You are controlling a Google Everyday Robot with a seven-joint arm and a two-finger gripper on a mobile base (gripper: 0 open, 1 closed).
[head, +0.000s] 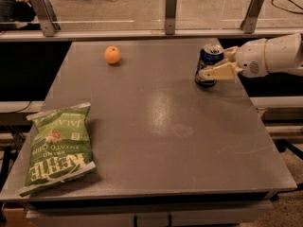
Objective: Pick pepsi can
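– Where is the pepsi can (207, 60)?

– At the upper right of the frame. It stands on the table (165, 141), near the right edge. The orange (112, 55) is well apart at the upper left, and the chip bag (57, 148) lies at the lower left.

– And the tool (215, 63)?

– It reaches in from the right and sits right at the can, maybe around it. I cannot tell if it is squeezing the can or not.

– Which step is this?

– The grab, I think. Next it needs a firm squeeze, then a straight lift so the can does not tip.
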